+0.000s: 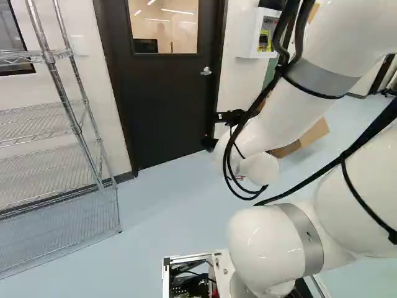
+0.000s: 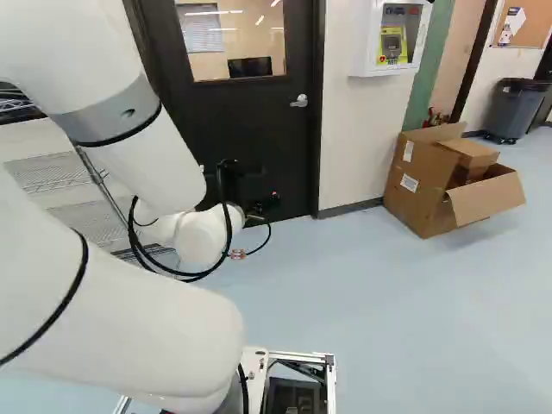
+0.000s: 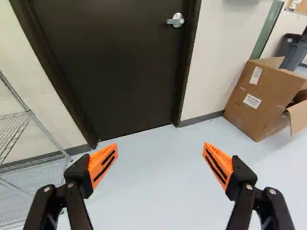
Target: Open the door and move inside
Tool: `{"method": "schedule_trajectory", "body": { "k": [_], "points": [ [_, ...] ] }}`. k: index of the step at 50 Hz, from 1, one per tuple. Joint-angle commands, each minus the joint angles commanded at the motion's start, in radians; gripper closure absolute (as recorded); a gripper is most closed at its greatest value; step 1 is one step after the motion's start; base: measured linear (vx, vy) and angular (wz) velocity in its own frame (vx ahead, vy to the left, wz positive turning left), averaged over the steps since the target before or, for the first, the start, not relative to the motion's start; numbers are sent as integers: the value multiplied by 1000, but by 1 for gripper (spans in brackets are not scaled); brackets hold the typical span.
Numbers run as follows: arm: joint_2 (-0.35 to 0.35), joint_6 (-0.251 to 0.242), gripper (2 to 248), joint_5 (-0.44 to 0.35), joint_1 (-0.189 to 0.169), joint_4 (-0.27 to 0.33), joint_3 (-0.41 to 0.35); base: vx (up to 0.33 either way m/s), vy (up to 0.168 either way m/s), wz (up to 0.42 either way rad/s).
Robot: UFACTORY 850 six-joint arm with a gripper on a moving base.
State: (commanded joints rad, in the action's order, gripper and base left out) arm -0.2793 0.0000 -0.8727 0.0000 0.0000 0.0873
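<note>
Left base view, nearest me: my arm (image 1: 267, 248) rises from its joint at the foot, beside an open metal frame (image 1: 180, 257) holding parts and wiring. Black cables (image 1: 239, 186) loop off the arm near the wrist. Out front, my hand (image 1: 214, 130) points toward the door; wrist view has its two fingers spread wide, orange pads (image 3: 104, 165) well apart, with only air between them. So I have hold of nothing.

Past the hand lies pale blue floor (image 3: 151, 187). At the left of the left base view I've got a wire rack (image 1: 74, 124), standing near the wall. Right of the door in the right base view, a cardboard box (image 2: 418, 185) sits by the wall, one flap out, a smaller box (image 2: 470, 155) inside.

Ahead is the door (image 2: 259, 129), dark and closed in its frame, its silver lever handle (image 2: 298, 101) near the edge on the box's side, apart from my hand. A white cabinet (image 2: 366, 60) hangs on the wall beside it, and a grey bin (image 2: 515, 108) stands farther back. Through the door's window (image 2: 207, 65) I can make out a dark screen (image 2: 250, 67) and ceiling lights.
</note>
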Motion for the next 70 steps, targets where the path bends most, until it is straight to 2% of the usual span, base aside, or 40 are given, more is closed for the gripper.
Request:
{"method": "schedule_trajectory", "body": {
  "k": [57, 70],
  "points": [
    [0, 0, 3, 0, 0, 0, 0, 181, -50, -2],
    [0, 0, 3, 0, 0, 0, 0, 183, -32, 111]
  ]
}}
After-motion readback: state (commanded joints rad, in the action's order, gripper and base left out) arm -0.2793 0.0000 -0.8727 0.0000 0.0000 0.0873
